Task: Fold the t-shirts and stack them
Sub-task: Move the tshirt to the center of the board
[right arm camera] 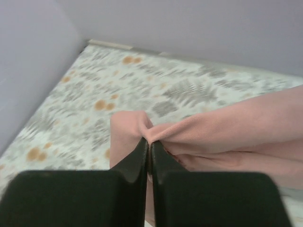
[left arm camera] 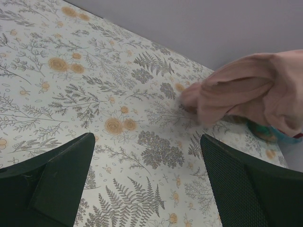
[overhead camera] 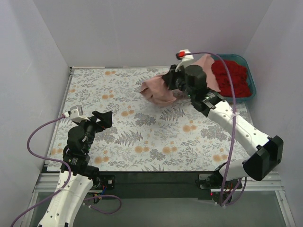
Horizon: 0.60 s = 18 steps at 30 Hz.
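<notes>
Much of the salmon-pink t-shirt [overhead camera: 158, 91] is hard to make out. It is bunched into a loose roll, so neither sleeves nor neckline can be picked out, and its far right part runs behind the right arm's wrist in the top view. Whether its lowest fold touches the floral cloth [overhead camera: 142, 137] or hangs just above it cannot be told. The right wrist view is soft and blurred toward the far wall.

The red t-shirt [overhead camera: 231, 78] lies crumpled in the teal tub [overhead camera: 253, 82] at the far right corner, crossed by a purple cable [overhead camera: 226, 75]. Its outline cannot be read.

There are two t-shirts, one tub, one floral cloth covering the table and two arms.

No lettering or label on either shirt can be read.

The right gripper [right arm camera: 147, 142] is over the far middle of the table, some way left of the tub. Its jaws are pressed together on a pinched ridge of the pink fabric, which spreads away to the right.

The left gripper [left arm camera: 147, 142] hangs over the near left of the cloth. Its jaws are spread wide with nothing between them, well apart from the pink shirt.
</notes>
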Tool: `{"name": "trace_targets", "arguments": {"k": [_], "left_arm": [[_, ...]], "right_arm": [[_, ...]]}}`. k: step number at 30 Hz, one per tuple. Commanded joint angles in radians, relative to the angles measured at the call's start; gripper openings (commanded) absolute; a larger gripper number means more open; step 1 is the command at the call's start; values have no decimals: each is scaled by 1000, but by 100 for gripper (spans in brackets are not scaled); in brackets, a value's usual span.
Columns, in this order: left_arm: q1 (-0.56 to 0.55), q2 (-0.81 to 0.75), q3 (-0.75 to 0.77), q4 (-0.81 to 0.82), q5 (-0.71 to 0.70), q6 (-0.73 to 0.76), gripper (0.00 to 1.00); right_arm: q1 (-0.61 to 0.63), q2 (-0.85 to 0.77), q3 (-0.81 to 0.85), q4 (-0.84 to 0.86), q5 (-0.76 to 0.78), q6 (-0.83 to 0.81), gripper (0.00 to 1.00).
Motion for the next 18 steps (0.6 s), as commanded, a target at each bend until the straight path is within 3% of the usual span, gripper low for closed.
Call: {"name": "trace_targets", "arguments": {"k": [1,4,7,11,14,18], "left_arm": [[-5,6,15,4,11,10,93],[-4,24,20,-3,14,10,93],[-5,50,24,-16,19,-1,93],[-5,101,30,-61,19,-47,93],[-5,180,52,-132,48,-145,93],[-5,313,86,-224,142,-240,93]], "right_arm": [[180,72,-11,85,-10,73,17],[278,168,17,72,-119,73,48],[302,199,0,43,-160,49,65],[279,189,-37,-40,-50,-77,67],[191,155,-127,-54,-3,-125,65],[-53,175,-213,-54,-113,-111,63]]}}
